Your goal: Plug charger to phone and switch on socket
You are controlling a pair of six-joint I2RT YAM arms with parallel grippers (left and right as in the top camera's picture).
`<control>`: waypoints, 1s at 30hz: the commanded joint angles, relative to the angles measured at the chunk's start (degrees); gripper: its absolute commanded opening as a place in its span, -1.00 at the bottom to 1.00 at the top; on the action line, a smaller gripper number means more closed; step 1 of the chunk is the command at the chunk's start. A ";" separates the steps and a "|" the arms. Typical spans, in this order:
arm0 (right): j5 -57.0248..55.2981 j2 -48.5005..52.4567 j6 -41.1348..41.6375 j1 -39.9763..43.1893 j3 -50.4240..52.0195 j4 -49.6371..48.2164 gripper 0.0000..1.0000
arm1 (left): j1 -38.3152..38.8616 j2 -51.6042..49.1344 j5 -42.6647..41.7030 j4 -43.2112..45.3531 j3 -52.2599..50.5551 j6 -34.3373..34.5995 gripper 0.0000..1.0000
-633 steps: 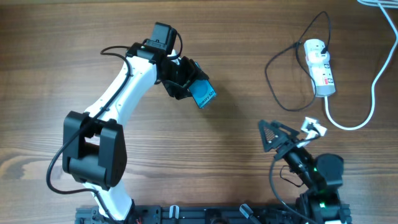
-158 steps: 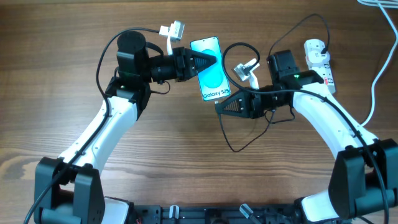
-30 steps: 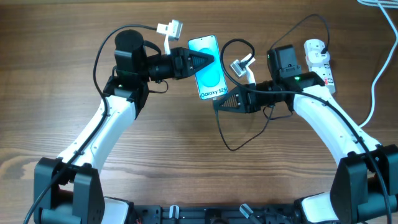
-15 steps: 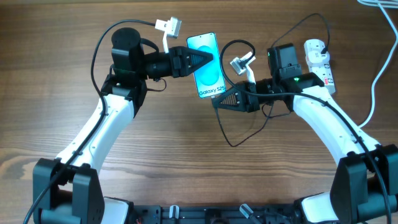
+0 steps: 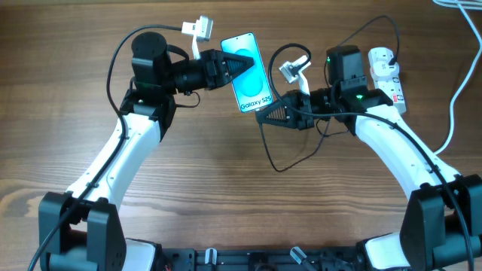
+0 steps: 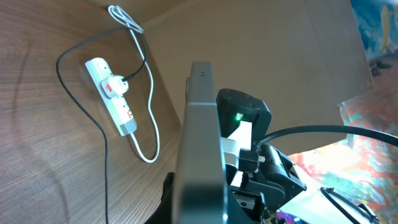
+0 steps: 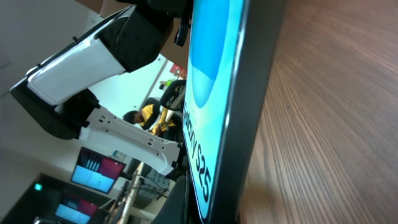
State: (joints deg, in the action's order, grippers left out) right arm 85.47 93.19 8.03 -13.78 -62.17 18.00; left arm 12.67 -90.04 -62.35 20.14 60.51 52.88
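Observation:
The phone (image 5: 251, 77), teal screen up with its "Galaxy S25" strip, hangs above the table at the far centre. My left gripper (image 5: 242, 63) is shut on its upper part. In the left wrist view the phone (image 6: 200, 149) shows edge-on. My right gripper (image 5: 265, 115) is shut on the end of the charger (image 5: 276, 159), right at the phone's lower edge. The black cable loops down and back up to the socket (image 5: 388, 79) at the far right. The connector tip is hidden. In the right wrist view the phone (image 7: 239, 93) fills the middle.
A thick white cord (image 5: 450, 113) runs from the socket (image 6: 112, 94) to the right edge of the table. The wooden table (image 5: 226, 196) spreads in front of both arms. The black cable hangs clear of it below the right gripper.
Both grippers and the phone have risen, and the right gripper has moved across to the phone. The right gripper has shut on the charger at the phone's lower edge, and the left gripper has closed further.

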 commanded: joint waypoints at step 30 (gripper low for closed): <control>-8.20 -1.16 -0.59 0.50 -1.55 5.88 -0.67 | -2.69 1.05 -12.59 -1.11 -0.79 1.57 -0.92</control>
State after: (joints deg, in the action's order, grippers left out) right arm 82.17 92.55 8.71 -13.85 -62.41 23.64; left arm 9.96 -90.08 -68.58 18.63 59.46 52.86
